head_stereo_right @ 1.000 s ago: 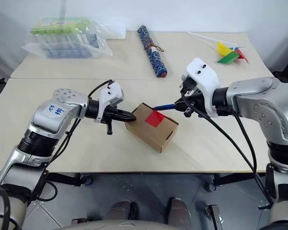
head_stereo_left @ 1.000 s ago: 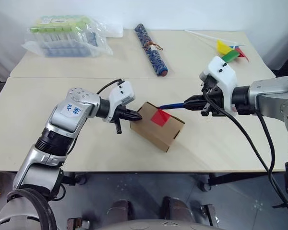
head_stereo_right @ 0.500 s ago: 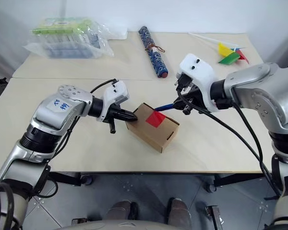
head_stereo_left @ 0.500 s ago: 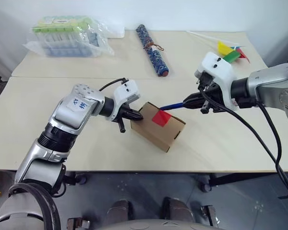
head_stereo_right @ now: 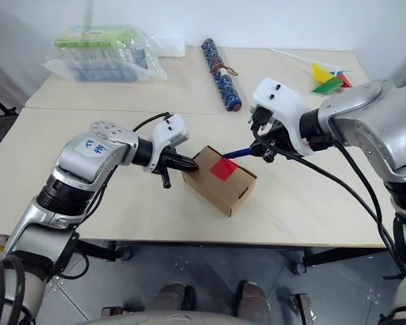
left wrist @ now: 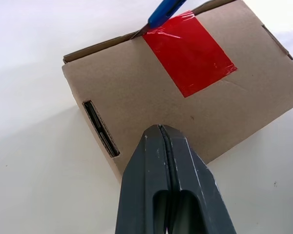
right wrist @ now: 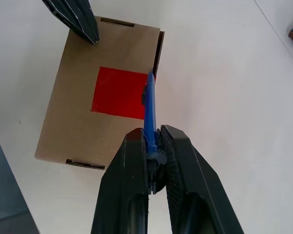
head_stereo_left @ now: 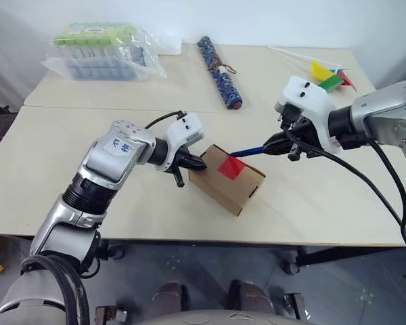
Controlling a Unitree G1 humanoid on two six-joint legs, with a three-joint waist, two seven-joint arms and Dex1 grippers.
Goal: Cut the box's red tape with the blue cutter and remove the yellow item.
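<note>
The box [head_stereo_left: 227,179] sat on the counter [head_stereo_left: 325,203], flaps closed, with the red tape [head_stereo_left: 231,167] intact on its top face. The right claw [head_stereo_left: 276,143] was clamped on the blue cutter [head_stereo_left: 249,151], whose tip rested at the tape's far edge, beside the flap seam. The left claw [head_stereo_left: 198,164], fingers pressed together and holding nothing, bore against the box's near end. The yellow item could not be seen; it was presumably inside the box. Risk noted: the box was braced at one end only, so drag from the cutter could slide or swivel it, pulling the tip off the seam.
</note>
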